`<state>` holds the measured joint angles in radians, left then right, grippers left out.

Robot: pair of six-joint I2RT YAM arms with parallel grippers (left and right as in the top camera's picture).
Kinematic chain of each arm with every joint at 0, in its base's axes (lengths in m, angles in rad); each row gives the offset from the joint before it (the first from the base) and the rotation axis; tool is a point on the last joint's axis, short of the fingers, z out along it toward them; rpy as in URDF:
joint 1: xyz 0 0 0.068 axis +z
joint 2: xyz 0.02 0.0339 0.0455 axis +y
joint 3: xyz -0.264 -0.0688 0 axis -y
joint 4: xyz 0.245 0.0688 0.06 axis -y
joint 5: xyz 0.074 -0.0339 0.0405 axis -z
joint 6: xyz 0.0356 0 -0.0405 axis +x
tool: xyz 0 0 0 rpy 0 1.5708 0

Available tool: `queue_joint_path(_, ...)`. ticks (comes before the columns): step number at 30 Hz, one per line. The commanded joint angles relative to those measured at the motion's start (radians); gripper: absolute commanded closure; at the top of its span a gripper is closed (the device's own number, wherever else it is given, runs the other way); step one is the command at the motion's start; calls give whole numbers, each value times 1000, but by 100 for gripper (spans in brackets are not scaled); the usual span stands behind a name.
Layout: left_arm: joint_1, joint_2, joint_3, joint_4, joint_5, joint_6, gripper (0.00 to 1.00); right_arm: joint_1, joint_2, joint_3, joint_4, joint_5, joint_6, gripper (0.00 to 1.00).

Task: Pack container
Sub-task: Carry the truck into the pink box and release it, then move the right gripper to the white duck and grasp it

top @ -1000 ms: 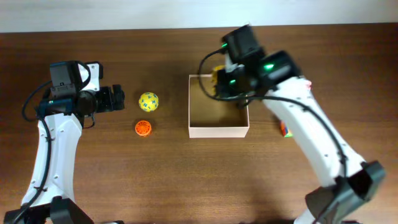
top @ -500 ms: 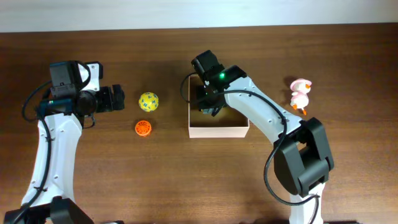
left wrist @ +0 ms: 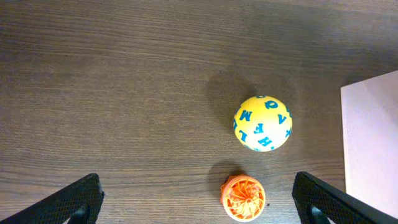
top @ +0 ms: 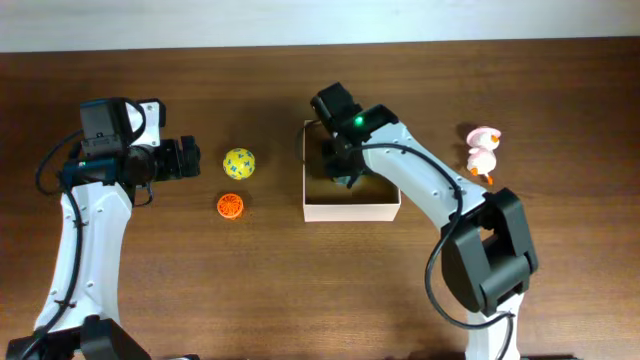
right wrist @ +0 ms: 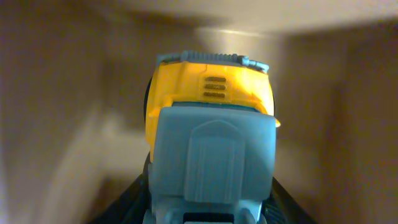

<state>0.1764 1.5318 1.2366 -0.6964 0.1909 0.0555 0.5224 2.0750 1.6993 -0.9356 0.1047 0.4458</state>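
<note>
The container (top: 352, 211) is a square cream-walled box with a tan inside, at the table's middle; one wall shows in the left wrist view (left wrist: 370, 143). My right gripper (top: 338, 165) is down inside it, shut on a yellow and grey toy truck (right wrist: 211, 143) that fills the right wrist view. My left gripper (left wrist: 199, 208) is open and empty, hovering left of the box. A yellow ball with blue letters (top: 239, 162) (left wrist: 262, 123) and an orange ridged disc (top: 230, 206) (left wrist: 243, 198) lie between my left gripper and the box.
A pink and white duck toy (top: 483, 152) stands on the table right of the box. The brown wooden table (top: 300, 280) stretches out in front. A pale wall runs along the far edge.
My right gripper has swung left and down into the box with the toy truck. The duck toy, hidden a second ago, now shows. My left arm has not moved.
</note>
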Motion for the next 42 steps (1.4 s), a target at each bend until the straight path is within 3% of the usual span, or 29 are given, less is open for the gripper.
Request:
queue_joint_path(1,4,7,20,-1,-1,-10,1,-55,2,0,-31,113,8,62)
queue_joint_path(7,4,7,20,-1,-1,-10,1,-92,2,0,-37,105,-30,61)
queue_joint_path(14,4,7,20,-1,-1,-10,1,-92,2,0,-39,107,-33,33)
queue_joint_path(20,4,7,20,-1,-1,-10,1,-77,-53,13,-77,135,-75,28)
queue_joint_path(26,4,7,20,-1,-1,-10,1,-82,-214,91,-171,145,-106,21)
queue_joint_path(29,4,7,20,-1,-1,-10,1,-141,-325,109,-183,170,-124,15)
queue_joint_path(33,4,7,20,-1,-1,-10,1,-275,-395,109,-184,176,-125,14)
queue_joint_path(42,4,7,20,-1,-1,-10,1,-520,-223,58,-159,105,-143,14)
